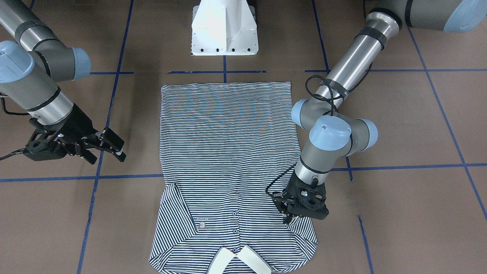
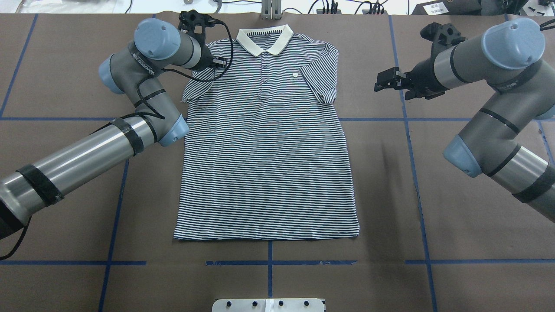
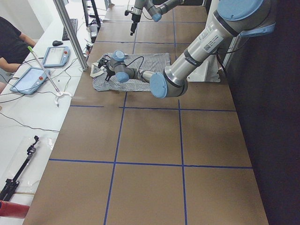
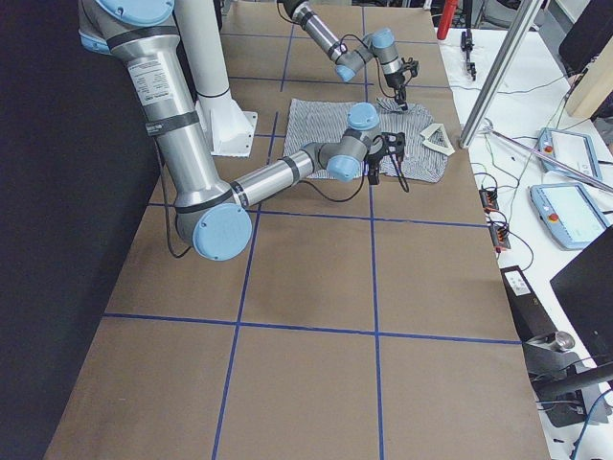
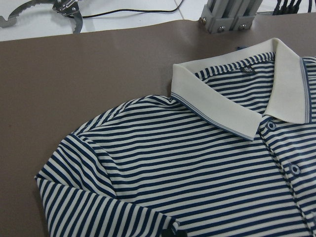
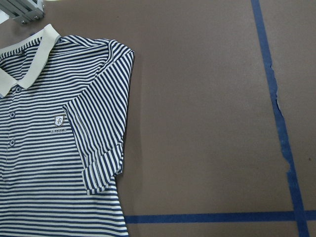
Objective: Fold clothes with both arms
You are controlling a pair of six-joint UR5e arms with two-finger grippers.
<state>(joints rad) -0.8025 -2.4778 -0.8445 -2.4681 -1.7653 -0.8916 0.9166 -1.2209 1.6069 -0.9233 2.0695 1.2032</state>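
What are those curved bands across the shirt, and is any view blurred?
Front-facing view: moiré rings on the shirt, a camera artefact from its fine stripes. Overhead view: a soft shadow on the table right of it. Wrist views: stripes sharp.

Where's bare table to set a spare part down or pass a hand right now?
Free: the table on the robot-right side of the polo shirt, nearer the robot than the right gripper; also the band between hem and white pedestal base. Crowded: robot-left side, left arm alongside the shirt, left gripper at its sleeve.
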